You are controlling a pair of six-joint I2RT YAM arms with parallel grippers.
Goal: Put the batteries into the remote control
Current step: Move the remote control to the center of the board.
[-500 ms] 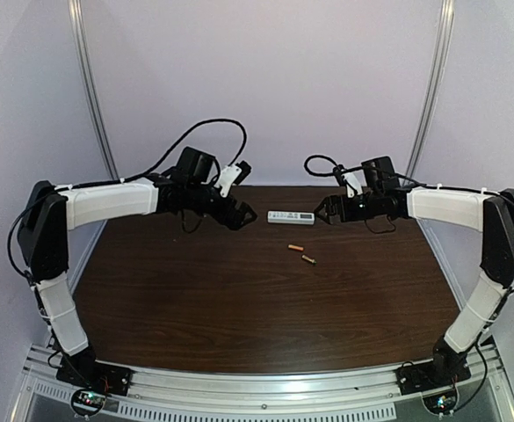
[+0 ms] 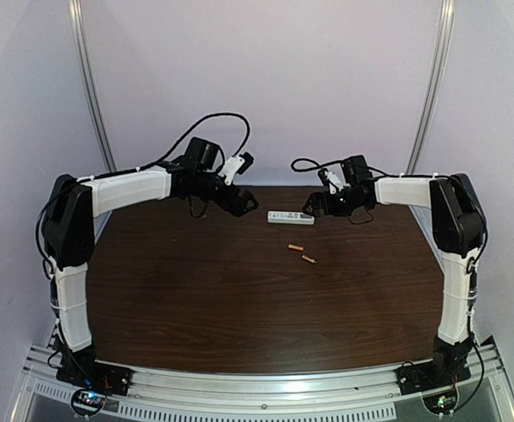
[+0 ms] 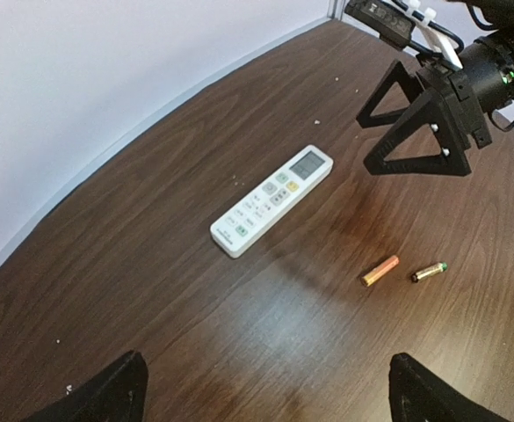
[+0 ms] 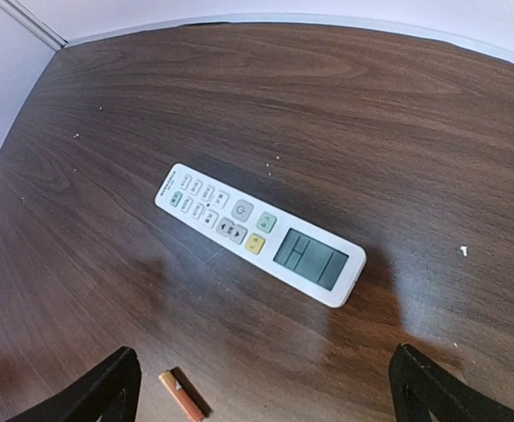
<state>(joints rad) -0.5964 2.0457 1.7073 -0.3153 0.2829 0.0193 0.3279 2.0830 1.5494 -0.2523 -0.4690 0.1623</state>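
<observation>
Slim white button-faced remote control (image 4: 258,233) lies face up, far-middle on the dark wooden table (image 2: 195,299). Two small orange-gold batteries (image 3: 380,271) lie loose nearby. My left pincer (image 2: 251,211) and right pincer (image 2: 313,211) flank it, both spread wide, empty. Risk: flipping it could set the batteries rolling.

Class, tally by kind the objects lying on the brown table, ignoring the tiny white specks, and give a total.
Remote control: 1
Batteries: 2
Total: 3
</observation>
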